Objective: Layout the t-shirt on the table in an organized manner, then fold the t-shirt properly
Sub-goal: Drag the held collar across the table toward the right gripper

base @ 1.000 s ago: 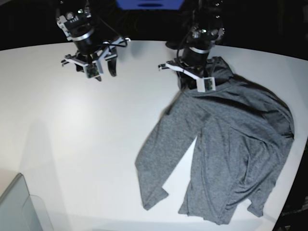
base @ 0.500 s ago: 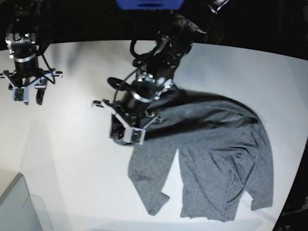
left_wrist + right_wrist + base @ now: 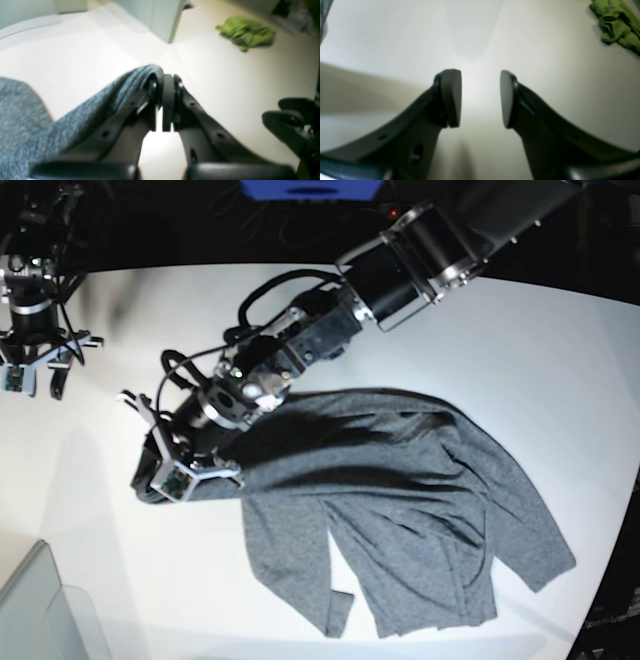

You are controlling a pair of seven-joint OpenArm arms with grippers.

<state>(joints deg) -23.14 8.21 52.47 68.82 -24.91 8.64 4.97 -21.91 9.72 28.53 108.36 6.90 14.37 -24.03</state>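
Observation:
The dark grey t-shirt [image 3: 420, 490] lies spread over the right half of the white table [image 3: 560, 340], its sleeves trailing toward the front edge. My left gripper [image 3: 152, 483] reaches far across to the left and is shut on a fold of the t-shirt's edge. The left wrist view shows the fabric [image 3: 75, 120] draped over the closed fingertips of that gripper [image 3: 163, 105]. My right gripper [image 3: 35, 385] hovers open at the far left of the table, away from the shirt. In the right wrist view its pads [image 3: 451, 97] stand apart over bare table [image 3: 395, 37], holding nothing.
A translucent grey bin corner [image 3: 40, 610] sits at the front left and also shows as the bin [image 3: 155, 17] ahead of my left gripper. A green cloth [image 3: 246, 32] lies on the table; this green cloth [image 3: 617, 25] is in the right wrist view too.
My left gripper has dragged the t-shirt's edge leftward and forward across the table, stretching the shirt out. The right arm has swung out to the far left, still open.

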